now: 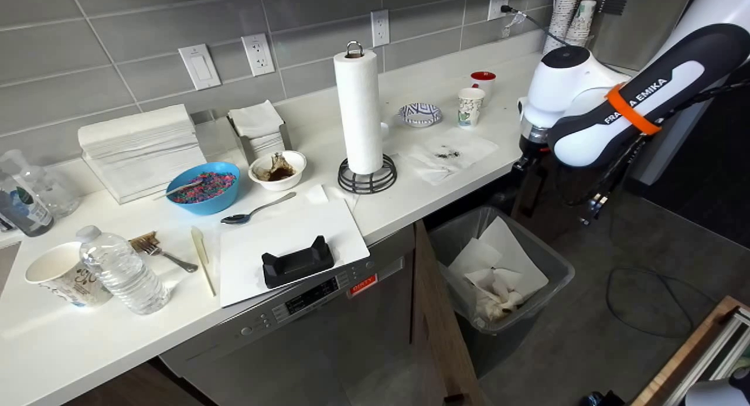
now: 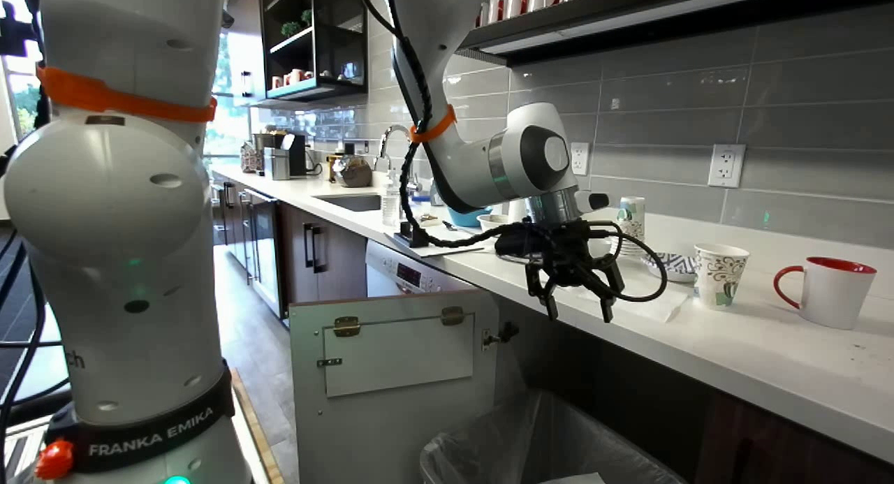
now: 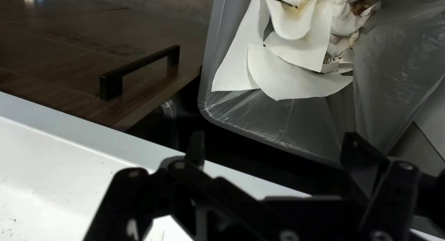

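My gripper (image 2: pixel 580 318) hangs just off the counter's front edge, fingers spread wide with nothing between them. In the wrist view the gripper (image 3: pixel 273 140) points down past the white counter (image 3: pixel 52 164) toward a grey bin (image 3: pixel 222 25) lined with clear plastic. Inside the bin lie white paper sheets (image 3: pixel 295 77) and crumpled waste. The same bin (image 1: pixel 562 271) stands below the counter in an exterior view, where the forearm largely hides the gripper. On the counter nearby lies a flat napkin (image 1: pixel 469 151) with dark crumbs.
Beside the bin, a cabinet door (image 2: pixel 398 372) stands swung out. A paper cup (image 2: pixel 719 278), a red-rimmed mug (image 2: pixel 834 295) and a patterned bowl (image 1: pixel 420 116) sit on the counter. Farther along are a paper towel roll (image 1: pixel 358 113), a blue bowl (image 1: pixel 220 201) and a water bottle (image 1: pixel 126 271).
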Robot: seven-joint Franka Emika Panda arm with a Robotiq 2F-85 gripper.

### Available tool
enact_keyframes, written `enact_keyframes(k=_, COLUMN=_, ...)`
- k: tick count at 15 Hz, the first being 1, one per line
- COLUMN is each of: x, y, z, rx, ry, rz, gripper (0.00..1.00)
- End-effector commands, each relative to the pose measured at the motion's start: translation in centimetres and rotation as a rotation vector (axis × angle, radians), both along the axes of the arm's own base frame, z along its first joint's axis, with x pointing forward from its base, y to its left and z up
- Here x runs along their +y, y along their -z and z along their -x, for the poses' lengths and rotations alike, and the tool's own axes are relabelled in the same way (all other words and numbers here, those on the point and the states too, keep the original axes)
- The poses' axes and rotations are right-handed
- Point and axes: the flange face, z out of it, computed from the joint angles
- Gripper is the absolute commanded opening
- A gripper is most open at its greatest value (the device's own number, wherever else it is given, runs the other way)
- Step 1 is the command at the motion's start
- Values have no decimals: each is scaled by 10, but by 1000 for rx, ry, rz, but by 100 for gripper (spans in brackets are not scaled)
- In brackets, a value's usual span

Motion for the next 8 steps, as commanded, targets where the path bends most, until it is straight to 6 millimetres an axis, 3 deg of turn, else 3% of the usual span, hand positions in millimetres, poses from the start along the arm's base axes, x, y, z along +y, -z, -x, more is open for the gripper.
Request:
enact_keyframes(k=1, x=5, y=-13, z=7, rx=-30, ry=1, rz=24, gripper=100)
enact_keyframes(k=8, x=22, y=-70, z=-14, rx=-207, ry=-73, rz=184, gripper=100)
